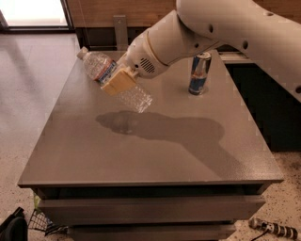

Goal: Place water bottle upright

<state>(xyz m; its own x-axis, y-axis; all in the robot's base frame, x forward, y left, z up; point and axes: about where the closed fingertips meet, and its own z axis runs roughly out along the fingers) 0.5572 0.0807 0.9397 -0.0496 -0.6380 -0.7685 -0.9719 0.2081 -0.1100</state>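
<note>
A wide grey bench [70,141] fills most of the camera view, its flat top running away toward a wood-panelled wall [94,9], with stepped ledges showing under its near edge. To its left lies a pale, shiny floor [28,80]. To its right stands a dark cabinet [277,108].

The robot's thick white arm [244,28] comes in from the upper right and reaches down and leftward over the far half of the bench. It throws a long dark shadow [178,134] across the middle of the top.

The water bottle [98,65] is held by the arm over the far left part of the bench. It is tilted, not upright, with its capped end high and to the left and its ribbed clear base [138,98] lower and to the right. Its blue, red and white label band sits just below the neck. The bottle appears to be off the surface (its shadow lies apart from it, on the bench below the base).

A blue-and-silver drink can [199,74] stands upright on the far right part of the bench, well apart from the bottle and just beside the arm's underside.

The end effector [118,81] is clenched around the bottle's middle, and one tan pad [115,84] lies flat across the near side of the clear body.

The bottle's white cap [83,52] points toward the far left corner.

On the speckled floor at the lower right lies a small striped handle-like object [275,228]. What it is cannot be told.
</note>
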